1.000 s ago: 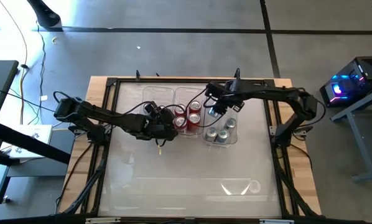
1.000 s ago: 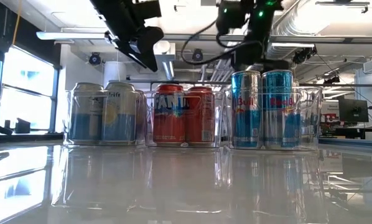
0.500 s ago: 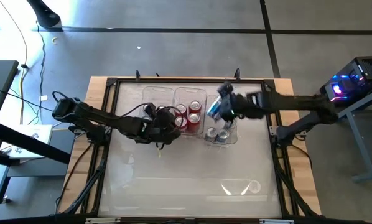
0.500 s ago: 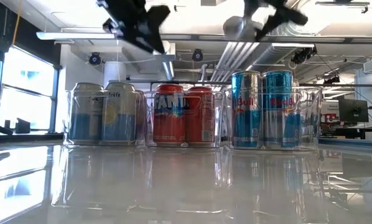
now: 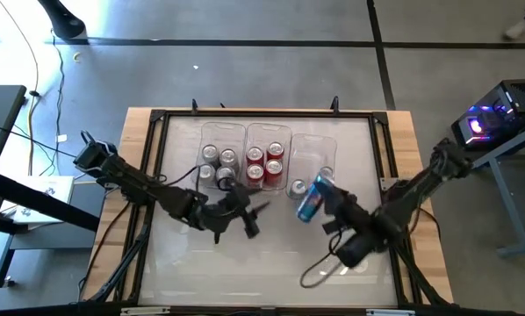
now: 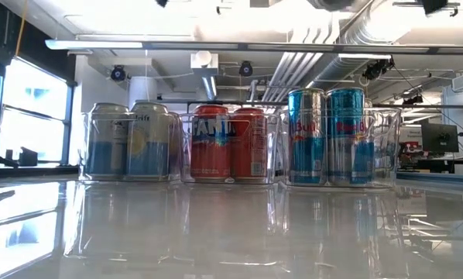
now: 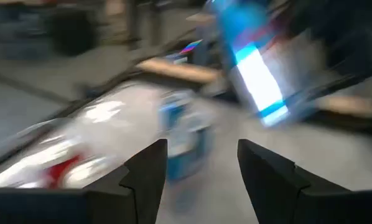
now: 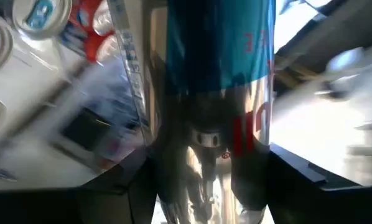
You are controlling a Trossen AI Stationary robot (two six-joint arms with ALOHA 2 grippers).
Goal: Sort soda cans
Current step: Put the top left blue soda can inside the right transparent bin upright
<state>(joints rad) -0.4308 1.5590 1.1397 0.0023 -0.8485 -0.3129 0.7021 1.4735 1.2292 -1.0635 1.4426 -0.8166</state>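
**Blue can held off the bins, left jaws empty**

Nearest the front edge of the glossy white tabletop (image 5: pixel 245 272), the right gripper (image 5: pixel 320 204) holds a tall blue-and-silver metal soda can (image 5: pixel 309 200) tilted above the surface; in the right wrist view its jaws are closed on the can's body (image 8: pixel 220 74), one dark finger on each side. The can hangs just in front of the right-hand clear plastic bin (image 5: pixel 313 149), outside its walls.

Level with it to the left, the left gripper (image 5: pixel 254 218) sits over bare tabletop; its wrist view shows the two dark fingers (image 7: pixel 145 174) parted with nothing between them.

Behind both grippers stand three clear rectangular bins side by side. From the low view, the left bin holds pale silver-and-blue cans (image 6: pixel 129 141), the middle one red cans (image 6: pixel 231 144), and the right one tall blue-and-silver cans (image 6: pixel 328 136). From above, only two silver can tops (image 5: pixel 298 186) show in the right bin.
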